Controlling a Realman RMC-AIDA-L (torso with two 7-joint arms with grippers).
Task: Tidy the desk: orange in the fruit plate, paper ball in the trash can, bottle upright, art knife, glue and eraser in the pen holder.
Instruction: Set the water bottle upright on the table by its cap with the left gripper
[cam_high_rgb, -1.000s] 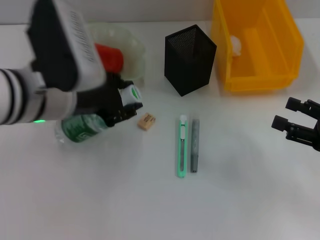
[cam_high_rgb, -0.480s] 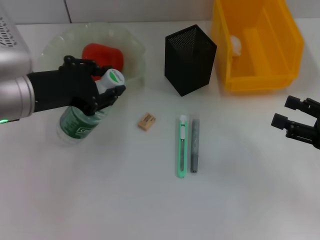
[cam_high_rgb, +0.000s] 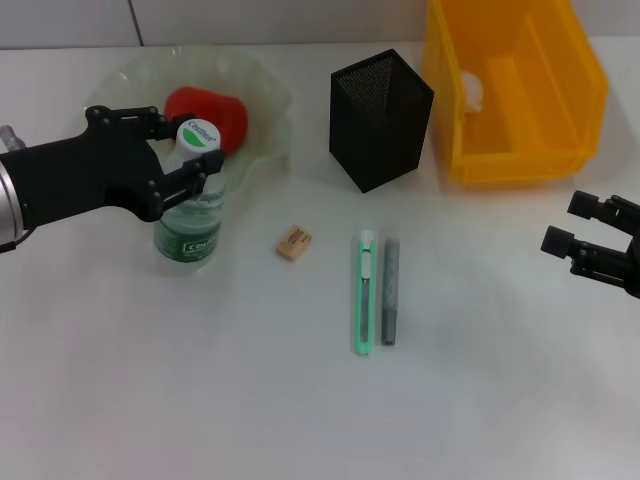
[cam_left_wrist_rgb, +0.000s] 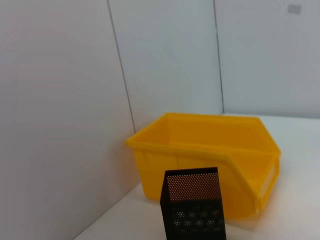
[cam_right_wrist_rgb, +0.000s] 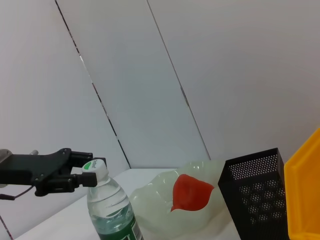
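1. Bottle (cam_high_rgb: 190, 210): clear plastic, green label, white cap; upright on desk (cam_high_rgb: 300, 400) just beside fruit plate (cam_high_rgb: 270, 110). Likely light, thin-walled, somewhat slippery, easily tipped; best held at neck, under cap.
2. Left gripper (cam_high_rgb: 178, 160): at bottle neck, fingers either side just below cap, seemingly closed on it; full contact hard to confirm.
3. Right gripper (cam_high_rgb: 590, 245): parked at desk's right edge, fingers apart, holding nothing.
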